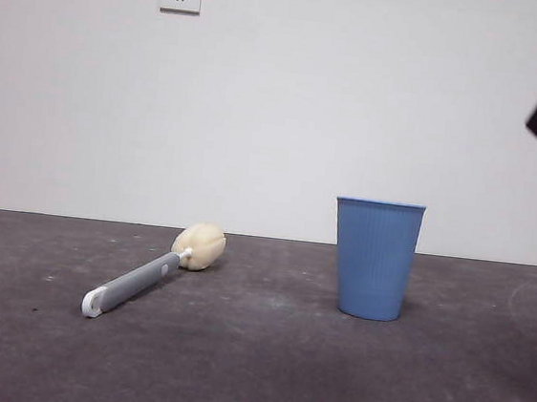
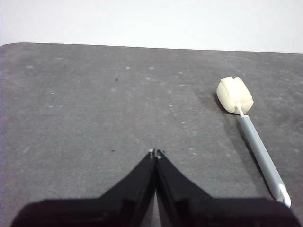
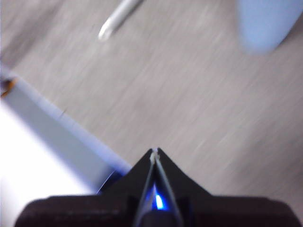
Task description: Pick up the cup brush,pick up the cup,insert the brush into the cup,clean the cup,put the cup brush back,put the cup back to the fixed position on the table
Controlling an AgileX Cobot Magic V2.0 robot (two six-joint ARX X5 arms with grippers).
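Both my end effectors—left (image 2: 155,153) and right (image 3: 155,151)—are pinched closed, empty. The cup brush (image 1: 150,272) lies flat mid-bench, the cup (image 1: 375,258) upright, well apart. That low handle could skid away; the light cup could tip.

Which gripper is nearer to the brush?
Probably the left. The left gripper hovers beside the brush, which lies at the right of its view. The right gripper sees only the handle tip, far off.
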